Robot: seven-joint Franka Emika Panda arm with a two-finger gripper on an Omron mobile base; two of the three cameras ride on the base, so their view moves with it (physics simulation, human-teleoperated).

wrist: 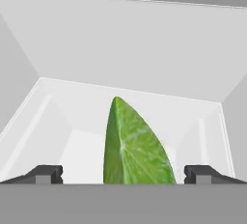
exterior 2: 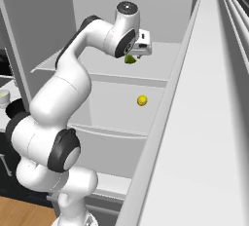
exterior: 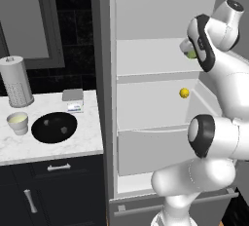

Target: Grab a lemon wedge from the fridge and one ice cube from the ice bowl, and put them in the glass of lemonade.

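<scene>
reaching into the open fridge (exterior: 146, 49), the gripper (wrist: 123, 175) hangs over the upper shelf with its jaws spread wide, and the lemon wedge (wrist: 135, 146) stands between the two fingertips (wrist: 46, 174), touching neither. a small yellow ball (exterior: 184, 93) lies on the shelf below. on the marble counter (exterior: 87, 137) to the left, the black ice bowl (exterior: 54, 127) sits just beside the glass of lemonade (exterior: 18, 122), with a tall grey perforated cylinder (exterior: 15, 81) further back.
</scene>
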